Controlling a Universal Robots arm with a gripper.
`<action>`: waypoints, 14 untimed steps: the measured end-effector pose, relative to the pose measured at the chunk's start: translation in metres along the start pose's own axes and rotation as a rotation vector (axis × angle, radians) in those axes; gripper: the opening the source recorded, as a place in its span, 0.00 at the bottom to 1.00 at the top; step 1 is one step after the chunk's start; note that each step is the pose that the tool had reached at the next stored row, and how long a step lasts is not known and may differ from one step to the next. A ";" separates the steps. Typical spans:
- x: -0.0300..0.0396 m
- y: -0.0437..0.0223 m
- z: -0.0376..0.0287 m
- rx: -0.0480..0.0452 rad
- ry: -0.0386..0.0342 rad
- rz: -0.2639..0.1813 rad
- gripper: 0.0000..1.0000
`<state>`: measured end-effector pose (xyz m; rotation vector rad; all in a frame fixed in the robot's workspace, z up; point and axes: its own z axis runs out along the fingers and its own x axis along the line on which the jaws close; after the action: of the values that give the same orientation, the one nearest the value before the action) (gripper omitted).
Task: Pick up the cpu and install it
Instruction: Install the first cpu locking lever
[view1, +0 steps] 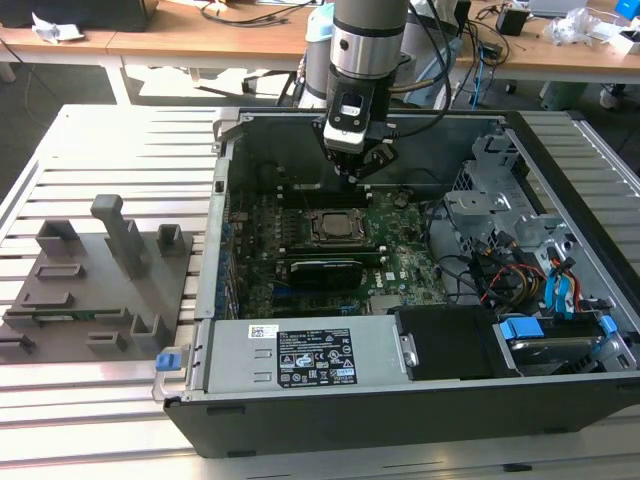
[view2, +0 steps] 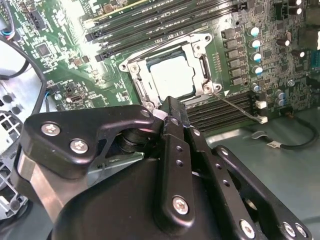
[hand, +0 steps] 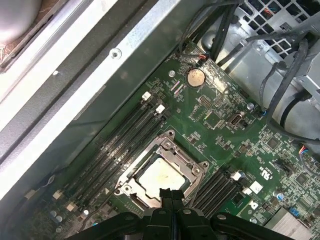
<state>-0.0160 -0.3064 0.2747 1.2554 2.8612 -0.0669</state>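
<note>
The arm (view1: 368, 40) comes straight down from above into the open computer case (view1: 400, 420), its last joint vertical and the wrist turned so that the gripper (view1: 362, 172) points down and a little toward the near side of the motherboard (view1: 400, 265). The gripper hangs above the board, apart from it, over the far edge of the socket frame (view1: 312, 212). In both wrist views its two black fingers are drawn together with their tips meeting, and nothing is held between them: the second wrist view shows the gripper (view2: 170, 102) narrowing to a closed point just beside the socket frame (view2: 135, 67), and the first wrist view shows the gripper (hand: 169, 192) with its paired tips side by side at the edge of the socket frame (hand: 167, 137). The cpu (view1: 332, 226) lies flat inside that frame, near the middle of the board in the exterior view. Its pale metallic top faces up in both wrist views, cpu (view2: 171, 78) and cpu (hand: 161, 176), with the metal rim around it. Rows of dark memory slots (hand: 120, 145) run alongside the socket, and a coin cell (hand: 195, 77) sits further off on the board. On the exterior view's left, grey fixture blocks (view1: 100, 270) stand on the slatted table (view1: 90, 130), right beside the case
</note>
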 end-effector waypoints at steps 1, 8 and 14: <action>0.0000 0.0000 0.0000 -0.0002 -0.0002 -0.006 0.11; -0.0001 0.0001 0.0000 -0.0021 -0.0020 -0.064 0.11; -0.0001 0.0000 0.0000 -0.0031 -0.0031 -0.097 0.11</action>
<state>-0.0160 -0.3064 0.2747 1.1147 2.9167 -0.0655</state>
